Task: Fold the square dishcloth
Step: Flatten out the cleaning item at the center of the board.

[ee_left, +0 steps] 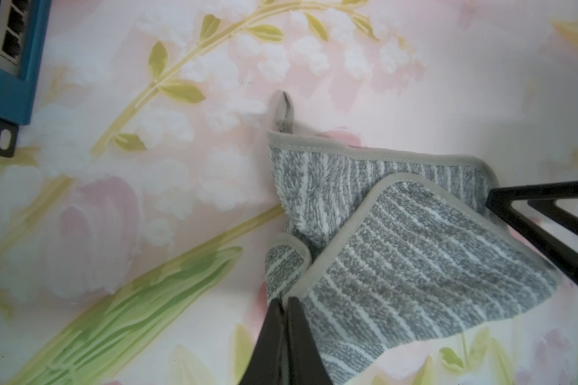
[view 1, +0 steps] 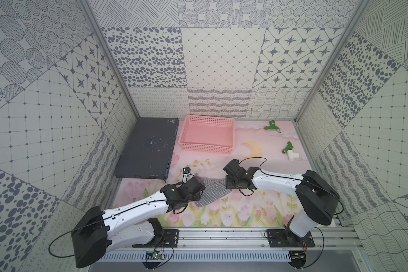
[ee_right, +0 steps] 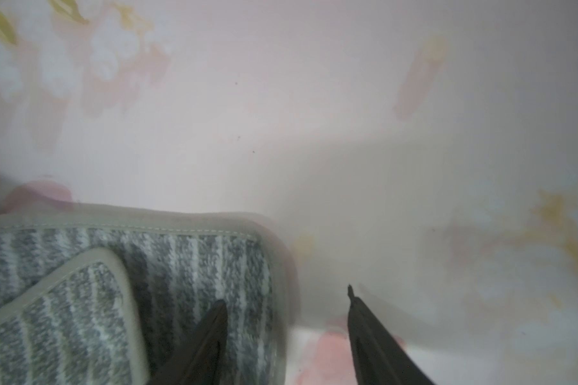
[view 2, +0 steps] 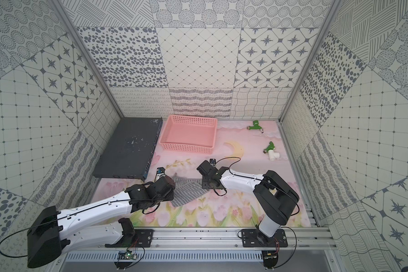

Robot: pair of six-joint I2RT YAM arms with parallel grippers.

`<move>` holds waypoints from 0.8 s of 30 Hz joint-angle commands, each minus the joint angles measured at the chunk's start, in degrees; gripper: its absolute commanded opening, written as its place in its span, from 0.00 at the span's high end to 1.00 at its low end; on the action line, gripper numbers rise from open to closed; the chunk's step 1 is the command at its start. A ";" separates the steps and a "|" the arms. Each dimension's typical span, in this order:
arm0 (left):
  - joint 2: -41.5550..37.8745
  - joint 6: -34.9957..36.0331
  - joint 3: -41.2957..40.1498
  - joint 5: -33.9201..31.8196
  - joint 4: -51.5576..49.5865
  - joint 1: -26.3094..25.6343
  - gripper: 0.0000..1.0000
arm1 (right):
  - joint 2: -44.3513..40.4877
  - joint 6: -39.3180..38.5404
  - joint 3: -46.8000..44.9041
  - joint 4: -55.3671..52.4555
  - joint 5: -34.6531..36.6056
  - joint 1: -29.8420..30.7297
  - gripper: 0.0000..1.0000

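Pinching the hem, left gripper (ee_left: 285,300) was clamped on the cloth (ee_left: 414,266), which lay rumpled on the mat (ee_left: 147,200) just ahead of its tips. Right gripper (ee_right: 286,295) stood apart, straddling a cloth corner. Likely it needed to close there before any lift.

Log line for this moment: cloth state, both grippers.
dishcloth: one corner folded over | left gripper: shut on dishcloth hem | right gripper: open, straddling dishcloth edge

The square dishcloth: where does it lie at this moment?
In a top view the square dishcloth lies on the flowered mat near the front, between the left gripper and the right gripper, closer to the camera than the pink basket.
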 commanded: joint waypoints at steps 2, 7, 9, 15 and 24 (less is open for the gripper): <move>-2.66 -2.61 -1.42 0.30 -0.68 -0.14 0.92 | 3.73 -0.91 2.01 3.02 -1.23 0.46 0.45; -2.04 -1.77 -0.44 -0.28 -0.74 -0.09 0.87 | 6.06 -0.58 1.87 3.52 -1.83 0.65 0.62; -1.89 -1.08 0.33 -0.78 -0.79 -0.09 0.85 | 5.43 -0.65 1.18 3.44 -0.65 0.42 0.82; -2.01 4.63 1.54 0.72 5.62 -0.14 0.84 | -0.54 -2.47 -1.57 3.17 -0.58 -6.88 1.00; 2.32 23.44 0.49 14.78 34.19 -0.09 0.90 | -11.66 -9.05 -1.73 1.63 1.51 -20.70 1.00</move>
